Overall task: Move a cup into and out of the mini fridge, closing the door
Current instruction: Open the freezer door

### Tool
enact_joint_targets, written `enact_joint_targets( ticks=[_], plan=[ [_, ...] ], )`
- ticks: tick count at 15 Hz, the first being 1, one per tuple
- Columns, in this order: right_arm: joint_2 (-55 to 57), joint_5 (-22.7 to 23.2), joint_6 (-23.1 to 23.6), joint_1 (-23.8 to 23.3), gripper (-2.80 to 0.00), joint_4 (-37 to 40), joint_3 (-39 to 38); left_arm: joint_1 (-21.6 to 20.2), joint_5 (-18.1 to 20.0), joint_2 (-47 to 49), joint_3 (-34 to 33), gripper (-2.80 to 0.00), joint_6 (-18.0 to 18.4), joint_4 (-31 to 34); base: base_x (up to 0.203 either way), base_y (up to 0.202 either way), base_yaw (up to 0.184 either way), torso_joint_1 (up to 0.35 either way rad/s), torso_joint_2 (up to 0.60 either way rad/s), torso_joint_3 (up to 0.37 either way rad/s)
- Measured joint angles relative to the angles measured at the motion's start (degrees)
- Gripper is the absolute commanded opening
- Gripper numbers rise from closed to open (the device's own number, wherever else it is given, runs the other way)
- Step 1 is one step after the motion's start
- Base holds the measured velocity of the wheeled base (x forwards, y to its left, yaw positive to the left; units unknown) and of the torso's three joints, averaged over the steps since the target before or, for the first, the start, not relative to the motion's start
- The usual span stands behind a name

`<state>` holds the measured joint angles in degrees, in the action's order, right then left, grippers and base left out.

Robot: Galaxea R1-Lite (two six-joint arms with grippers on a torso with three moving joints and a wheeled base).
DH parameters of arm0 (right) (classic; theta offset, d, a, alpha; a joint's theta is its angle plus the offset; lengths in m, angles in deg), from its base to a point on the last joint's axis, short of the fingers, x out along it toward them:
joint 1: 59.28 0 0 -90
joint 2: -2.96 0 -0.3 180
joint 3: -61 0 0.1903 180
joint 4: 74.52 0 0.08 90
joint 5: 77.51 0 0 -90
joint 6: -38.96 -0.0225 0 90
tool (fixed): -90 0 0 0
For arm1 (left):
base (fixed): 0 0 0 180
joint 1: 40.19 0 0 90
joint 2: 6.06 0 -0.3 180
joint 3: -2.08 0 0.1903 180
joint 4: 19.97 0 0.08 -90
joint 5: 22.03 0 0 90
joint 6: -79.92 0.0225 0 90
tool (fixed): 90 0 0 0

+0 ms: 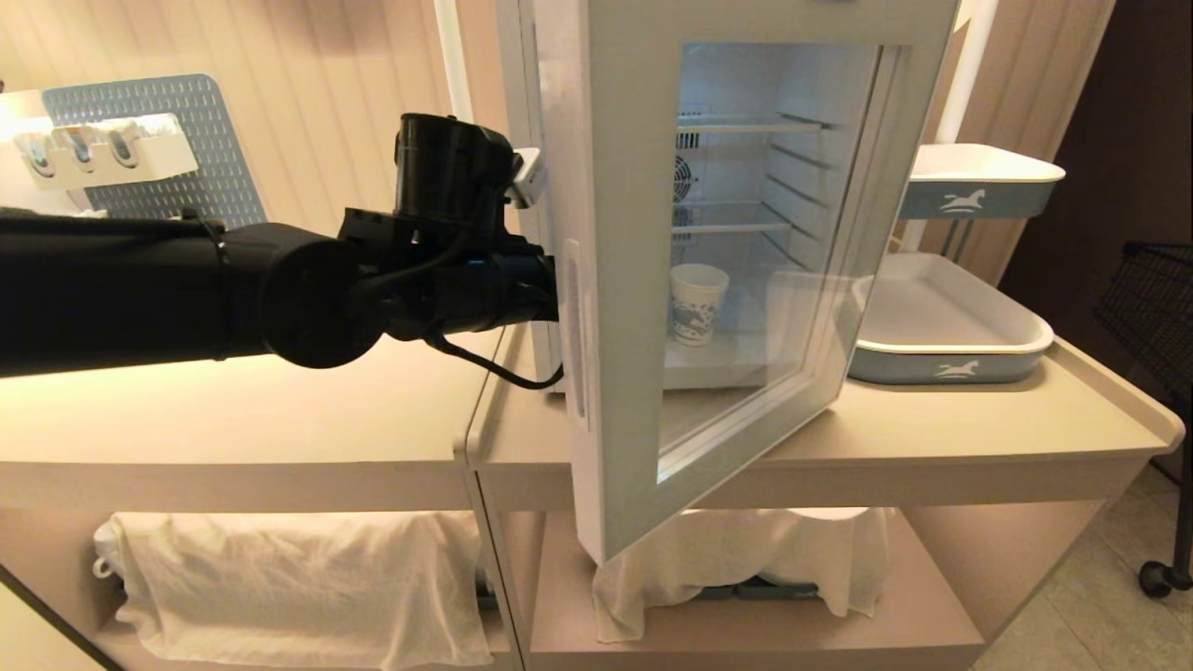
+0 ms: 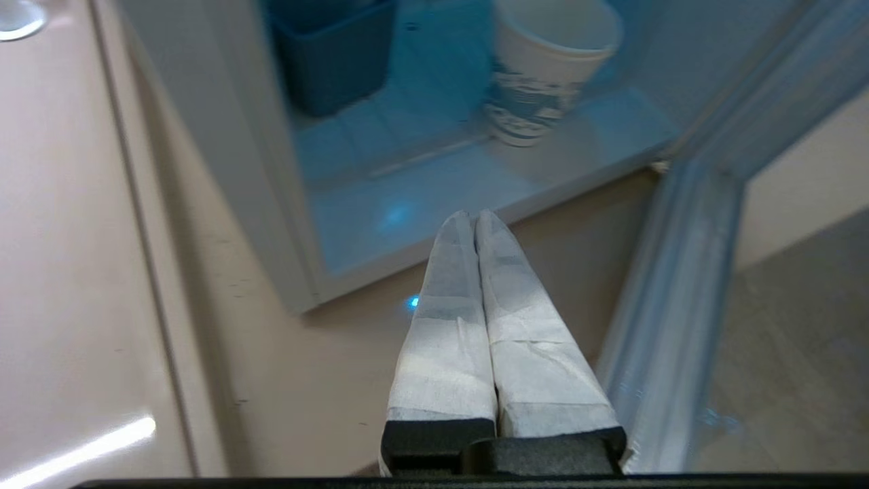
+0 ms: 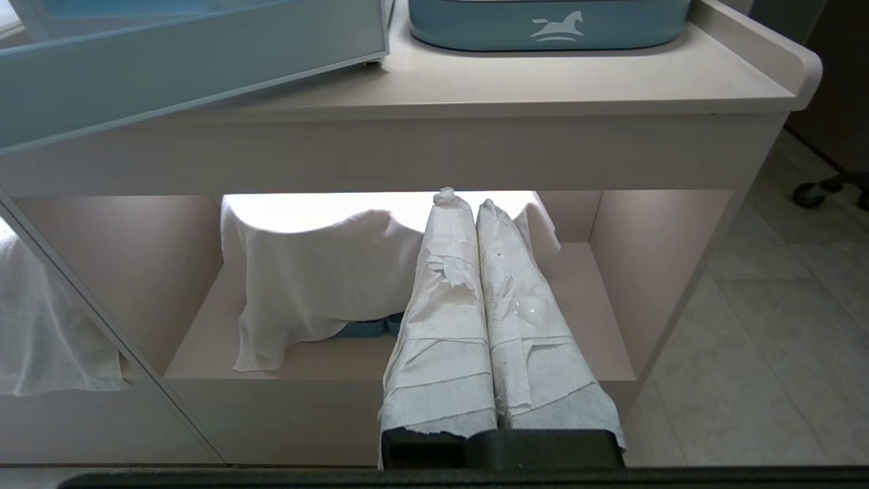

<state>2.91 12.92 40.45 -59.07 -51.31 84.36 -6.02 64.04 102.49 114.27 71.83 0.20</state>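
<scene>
1. The small white paper cup point(image 1: 698, 303) with blue print stands upright on the white floor of the pale grey mini fridge point(image 1: 746, 214).
2. The grey-framed glass door point(image 1: 708, 261) hangs partly open over the beige surface point(image 1: 979, 410).
3. The left gripper point(image 2: 475, 216), jaws pressed together and holding nothing, sits behind the door's handle edge, pointing toward the cup.
4. The right gripper point(image 3: 465, 200), jaws together and holding nothing, hangs low, facing the white cloth point(image 3: 319, 278) on the lower shelf.
</scene>
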Motion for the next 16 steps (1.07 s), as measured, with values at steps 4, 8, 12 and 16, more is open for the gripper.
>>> enact_joint_targets(
  ticks=[4,8,12,16],
  plan=[
    [0.0,-0.02,0.01,-0.02,-2.8,0.02,0.0,6.97,0.11,-2.25,0.02,-2.8,-4.62,-0.27,0.0,0.0,0.0,0.0,0.0,0.0],
    [0.0,0.01,0.05,0.0,-2.8,0.01,0.0,16.67,0.52,-3.42,1.27,-2.8,-9.13,-0.87,0.0,0.0,0.0,0.0,0.0,0.0],
    [0.0,-0.03,0.0,0.0,-2.8,0.02,0.0,17.94,-0.35,-3.97,1.09,-2.8,-8.55,-0.05,0.0,0.0,0.0,0.0,0.0,0.0],
    [0.0,-0.01,0.02,0.0,-2.8,0.0,0.0,16.12,-0.36,-5.58,-1.51,-2.8,-9.14,-0.07,0.0,0.0,0.0,0.0,0.0,0.0]
  ],
)
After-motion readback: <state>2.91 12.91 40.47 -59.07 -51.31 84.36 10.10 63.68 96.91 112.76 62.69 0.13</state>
